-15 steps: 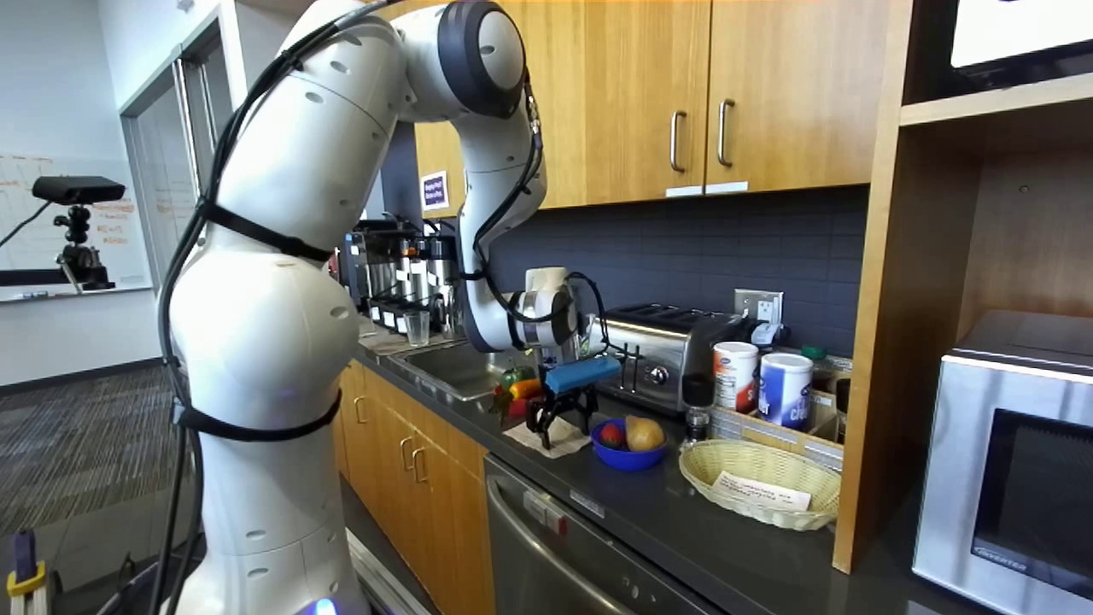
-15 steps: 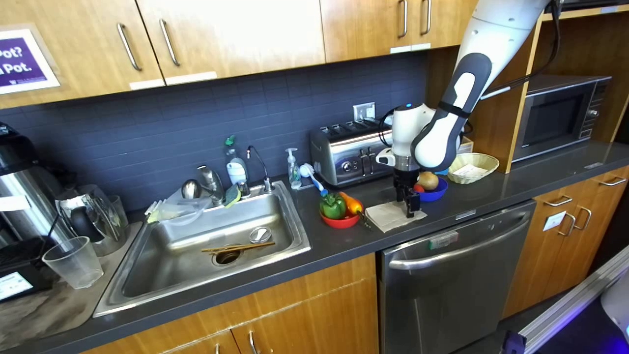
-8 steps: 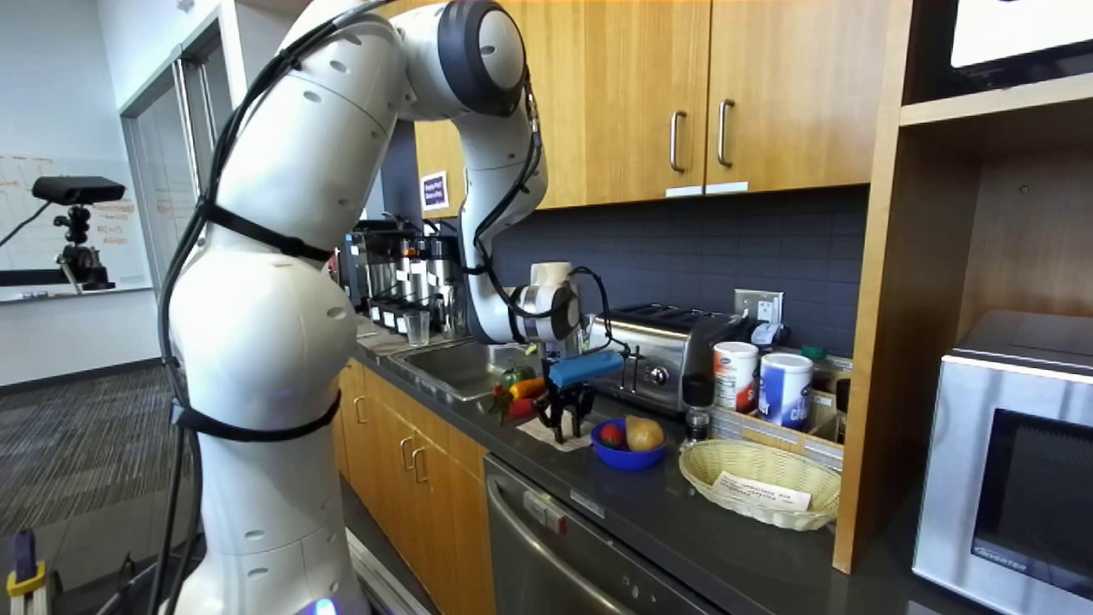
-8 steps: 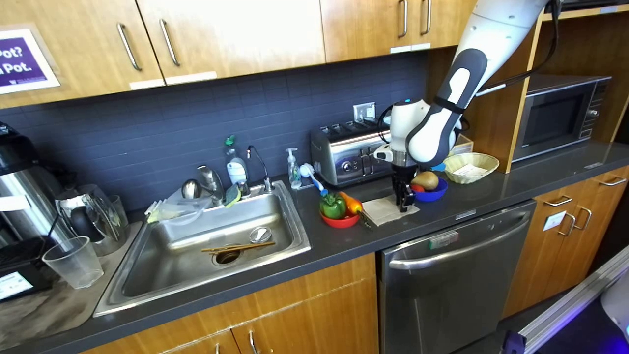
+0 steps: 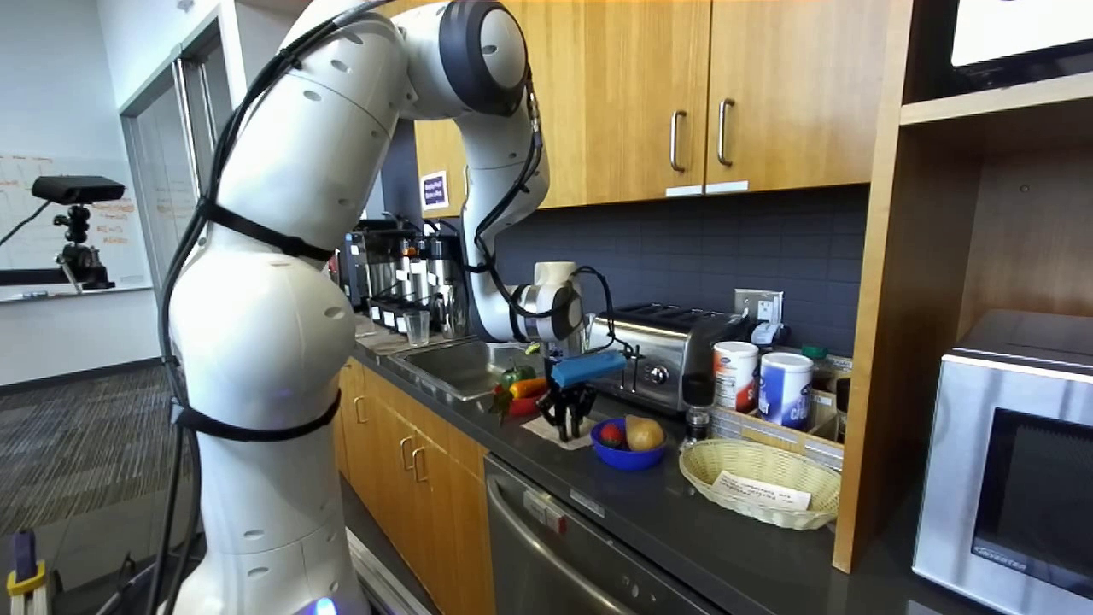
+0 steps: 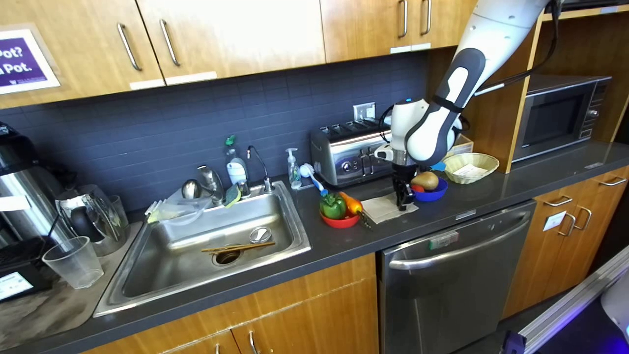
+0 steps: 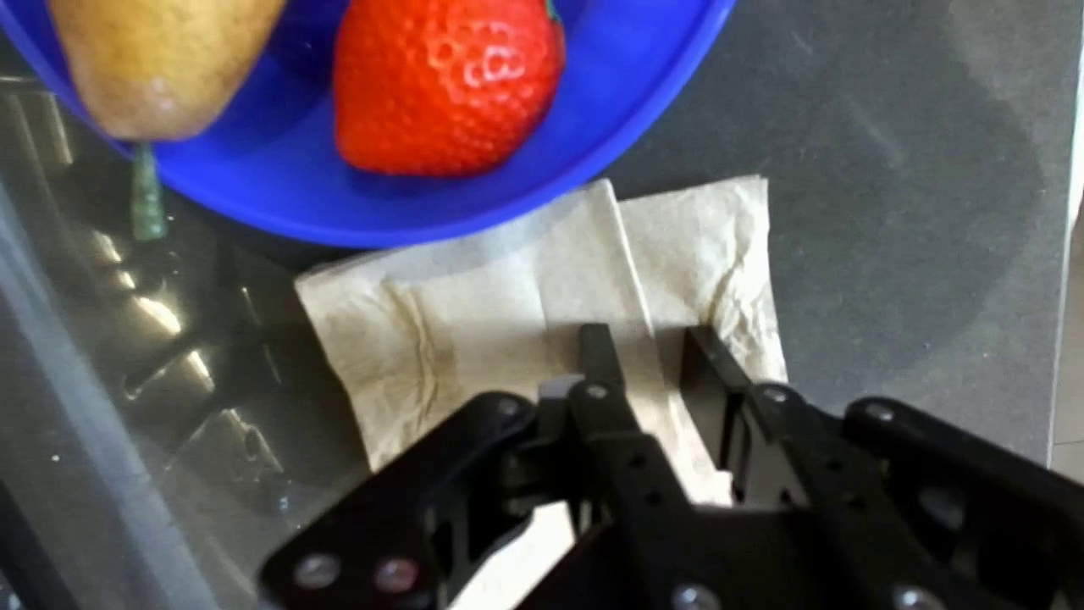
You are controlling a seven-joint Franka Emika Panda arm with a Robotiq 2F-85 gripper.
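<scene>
**Warm wood around a dark tiled wall (image 6: 172, 123)**

Upper cupboards (image 6: 366, 24) with metal handles (image 6: 169, 43) hang above it, light glaring across one door (image 6: 241, 29). Below the dark counter (image 6: 535, 179), lower cupboards (image 6: 314, 309) flank a steel dishwasher (image 6: 457, 285). A wooden shelf unit (image 5: 884, 299) borders a microwave (image 6: 553, 118). In an exterior view, a pale wall (image 5: 60, 68) carries a whiteboard (image 5: 34, 243) with orange writing, beside a tall metal-framed door or window (image 5: 154, 137), with striped grey carpet (image 5: 85, 436) below.
</scene>
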